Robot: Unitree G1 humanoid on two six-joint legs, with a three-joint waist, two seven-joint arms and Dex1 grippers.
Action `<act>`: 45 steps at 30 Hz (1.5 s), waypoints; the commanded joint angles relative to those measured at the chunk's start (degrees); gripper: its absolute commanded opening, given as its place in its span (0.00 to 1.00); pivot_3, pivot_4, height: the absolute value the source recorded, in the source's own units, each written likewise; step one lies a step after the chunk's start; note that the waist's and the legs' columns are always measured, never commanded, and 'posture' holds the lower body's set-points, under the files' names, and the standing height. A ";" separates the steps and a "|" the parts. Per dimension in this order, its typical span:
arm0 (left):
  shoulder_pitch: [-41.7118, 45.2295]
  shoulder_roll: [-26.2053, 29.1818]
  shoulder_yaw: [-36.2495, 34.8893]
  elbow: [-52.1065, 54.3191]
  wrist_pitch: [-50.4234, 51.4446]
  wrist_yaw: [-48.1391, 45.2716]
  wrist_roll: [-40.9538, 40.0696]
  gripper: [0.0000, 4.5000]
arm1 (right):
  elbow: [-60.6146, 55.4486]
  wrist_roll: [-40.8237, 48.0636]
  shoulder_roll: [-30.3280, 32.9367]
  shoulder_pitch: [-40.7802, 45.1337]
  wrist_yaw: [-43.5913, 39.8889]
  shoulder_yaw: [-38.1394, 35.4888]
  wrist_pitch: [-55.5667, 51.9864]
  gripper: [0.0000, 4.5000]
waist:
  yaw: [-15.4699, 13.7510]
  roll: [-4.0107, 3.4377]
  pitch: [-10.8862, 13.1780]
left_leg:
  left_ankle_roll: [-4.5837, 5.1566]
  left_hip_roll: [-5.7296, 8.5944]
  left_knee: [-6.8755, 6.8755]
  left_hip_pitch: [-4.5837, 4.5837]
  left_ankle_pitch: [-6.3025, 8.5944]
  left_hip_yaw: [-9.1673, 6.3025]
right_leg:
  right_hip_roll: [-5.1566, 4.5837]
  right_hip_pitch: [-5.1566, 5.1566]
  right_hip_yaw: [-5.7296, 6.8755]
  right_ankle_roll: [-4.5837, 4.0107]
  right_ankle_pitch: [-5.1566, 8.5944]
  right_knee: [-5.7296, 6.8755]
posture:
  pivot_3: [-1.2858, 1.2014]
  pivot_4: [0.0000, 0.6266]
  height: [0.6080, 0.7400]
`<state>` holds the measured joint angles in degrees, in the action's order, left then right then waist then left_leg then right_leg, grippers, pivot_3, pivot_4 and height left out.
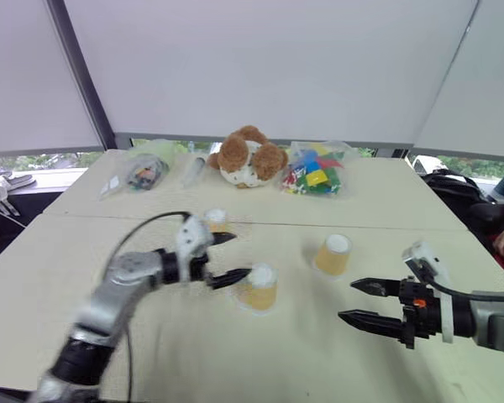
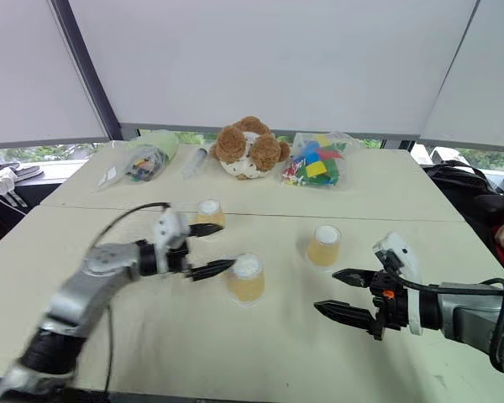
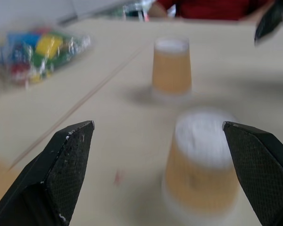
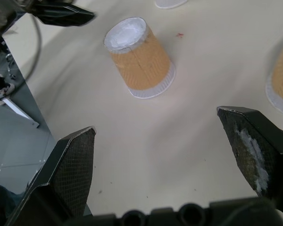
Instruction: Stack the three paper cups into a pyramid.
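I have the left gripper standing with its fingers wide apart, the near cup just beyond its fingertips, upside down on the table and gripped by nothing. My right gripper hangs with its fingers spread too, empty, with the right cup ahead of it and slightly toward my left arm. The far cup sits just behind the left gripper's upper finger. I count three cups, all inverted, white bases up, each standing alone and apart from the others, so no tier of the pyramid exists yet. I judge the step in hand to be laying the base row: two cups must stand side by side before the third goes on top. The next move, as I read it, calls for bringing a second cup up beside the near one, gripping gently enough not to crush the paper. Beyond both hands lie one teddy bear, one bag of coloured blocks and one clear bag of small items. A person sits at the table's edge past my right arm.
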<state>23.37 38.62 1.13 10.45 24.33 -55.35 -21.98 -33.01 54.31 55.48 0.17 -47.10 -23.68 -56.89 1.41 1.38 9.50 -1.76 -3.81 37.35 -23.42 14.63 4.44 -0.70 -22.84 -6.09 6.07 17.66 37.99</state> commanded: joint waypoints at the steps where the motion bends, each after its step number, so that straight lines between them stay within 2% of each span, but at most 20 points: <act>1: 2.37 4.03 -3.95 -5.58 -2.07 0.01 2.22 1.00 | 0.29 1.46 -0.03 2.82 -0.28 -0.08 1.20 1.00 | -0.31 0.00 0.00 | 0.00 0.01 0.01 0.00 0.00 0.00 | 0.00 0.01 0.01 0.00 0.00 0.00 | 0.52 0.24 1.00; 3: 7.28 3.97 -3.87 -13.76 -5.65 2.67 5.49 1.00 | 0.97 1.51 -0.25 4.82 -0.30 1.29 1.31 1.00 | -1.09 0.04 0.02 | 0.00 0.06 0.11 -0.01 0.00 0.01 | -0.06 0.07 0.08 -0.02 0.01 -0.01 | 0.52 0.24 1.00; 5: 13.31 1.40 -3.79 -22.50 -9.05 4.61 6.72 1.00 | 1.70 1.27 -0.46 6.93 -0.19 2.96 1.33 1.00 | -1.48 0.07 0.03 | 0.00 0.06 0.35 -0.11 0.00 -0.08 | -0.05 0.13 0.17 -0.18 0.10 -0.03 | 0.52 0.24 1.00; 12: 26.28 -8.01 -2.53 -45.81 -19.04 1.72 8.17 1.00 | 2.57 0.81 -0.01 9.59 -0.53 4.87 1.52 1.00 | -1.93 0.06 0.02 | 0.18 0.11 0.71 -0.68 0.10 -0.01 | -0.10 -0.19 0.17 0.03 -0.02 -0.04 | 0.52 0.24 1.00; 15: 28.93 -10.53 -2.02 -52.10 -22.68 0.31 9.27 1.00 | 1.35 2.09 0.23 9.56 0.19 3.58 0.66 1.00 | -1.76 0.06 0.02 | 0.18 0.07 0.76 -1.01 0.09 -0.07 | -0.02 -0.59 0.18 0.10 -0.06 0.11 | 0.52 0.24 1.00; 24: 36.69 -15.68 -1.38 -67.94 -31.95 0.68 13.60 1.00 | -1.14 5.17 0.56 9.64 6.27 -2.19 -1.13 1.00 | -1.63 0.06 0.02 | 0.17 0.06 0.80 -1.02 0.09 -0.07 | 0.00 -0.58 0.17 0.11 -0.06 0.13 | 0.52 0.24 1.00; 32: 40.73 -18.40 -1.44 -76.15 -36.09 1.48 16.61 1.00 | -2.07 5.92 0.84 6.32 8.36 -5.65 -1.08 1.00 | -1.68 0.06 0.02 | 0.17 0.07 0.80 -1.04 0.09 -0.08 | 0.01 -0.59 0.17 0.12 -0.07 0.14 | 0.52 0.24 1.00; 35: 41.42 -19.16 -2.04 -77.71 -36.55 1.35 16.68 0.82 | -2.53 6.44 0.77 5.93 8.81 -5.90 -1.03 1.00 | -1.66 0.07 0.02 | 0.17 0.07 0.81 -1.04 0.09 -0.09 | 0.01 -0.58 0.17 0.13 -0.08 0.14 | 0.52 0.24 1.00; 37: 41.70 -19.40 -2.13 -78.11 -36.86 1.29 16.77 0.59 | -2.87 6.67 0.73 5.44 9.02 -6.05 -0.99 1.00 | -1.65 0.06 0.02 | 0.17 0.07 0.81 -1.04 0.09 -0.09 | 0.01 -0.58 0.17 0.13 -0.08 0.14 | 0.52 0.24 1.00; 38: 41.79 -19.41 -2.04 -78.24 -37.07 1.53 16.99 0.52 | -2.99 6.73 0.76 5.19 9.08 -6.11 -0.98 1.00 | -1.63 0.07 0.02 | 0.17 0.07 0.81 -1.04 0.09 -0.09 | 0.01 -0.58 0.17 0.13 -0.08 0.14 | 0.52 0.24 1.00; 45: 42.11 -18.37 -3.71 -77.57 -37.33 1.39 16.32 0.51 | -1.69 7.02 0.16 4.79 9.72 -7.32 -0.44 1.00 | -1.63 0.06 0.02 | 0.17 0.07 0.81 -1.03 0.09 -0.09 | 0.01 -0.58 0.17 0.14 -0.08 0.16 | 0.52 0.24 1.00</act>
<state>63.47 19.22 -0.97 -68.69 -12.20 -53.45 -4.43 -34.59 60.13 55.58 4.70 -37.59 -28.14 -58.46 -0.22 1.44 9.52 -1.59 -3.74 38.16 -24.45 14.72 4.35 -0.69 -23.42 -5.91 6.21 17.58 38.15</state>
